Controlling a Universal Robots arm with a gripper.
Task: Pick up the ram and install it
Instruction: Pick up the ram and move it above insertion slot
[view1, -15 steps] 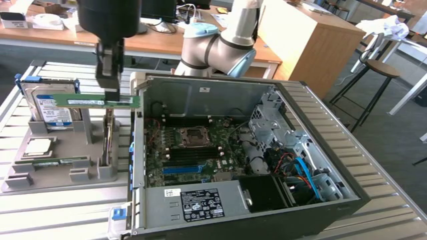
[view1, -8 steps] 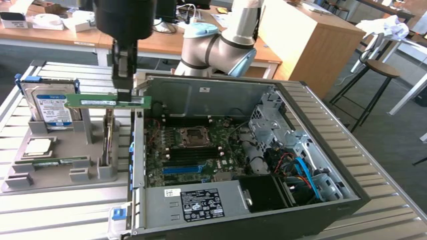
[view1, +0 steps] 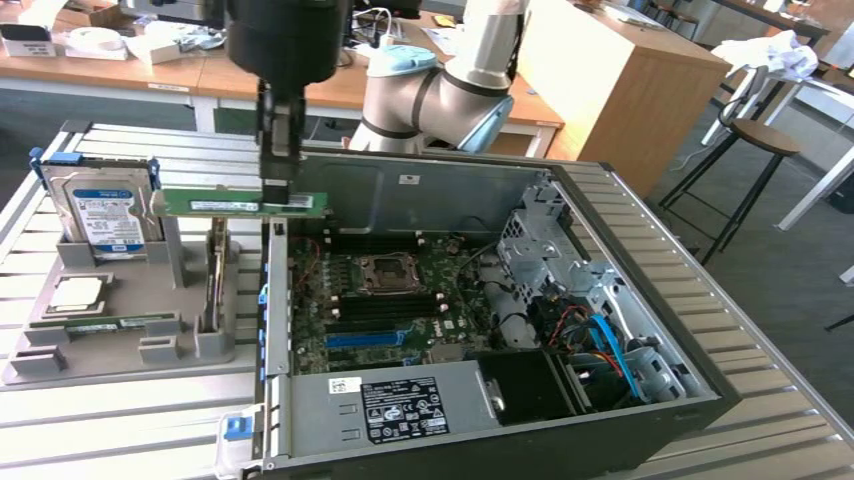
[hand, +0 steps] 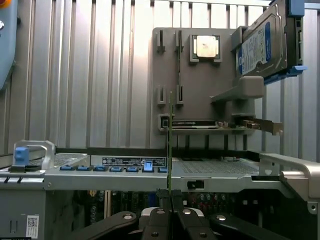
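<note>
The ram (view1: 238, 204) is a thin green stick with a pale label, held level in the air. My gripper (view1: 278, 192) is shut on its end nearest the computer case, coming down from above. It hangs over the case's wall (view1: 274, 300) on the exterior view's left, between the grey holder (view1: 120, 340) and the motherboard (view1: 387, 305). In the wrist view the ram (hand: 170, 145) appears edge-on as a thin upright line, rising from my shut gripper (hand: 170, 199). Beyond it lie the case wall (hand: 150, 172) and the grey holder (hand: 200, 95).
The grey holder carries a blue-labelled hard drive (view1: 107, 215), a square silver processor chip (view1: 78, 292) and another green stick (view1: 114, 325). Inside the open case are the processor socket (view1: 387, 270), a drive cage (view1: 547, 250), cables and a power supply (view1: 400, 405). A stool (view1: 761, 140) stands behind.
</note>
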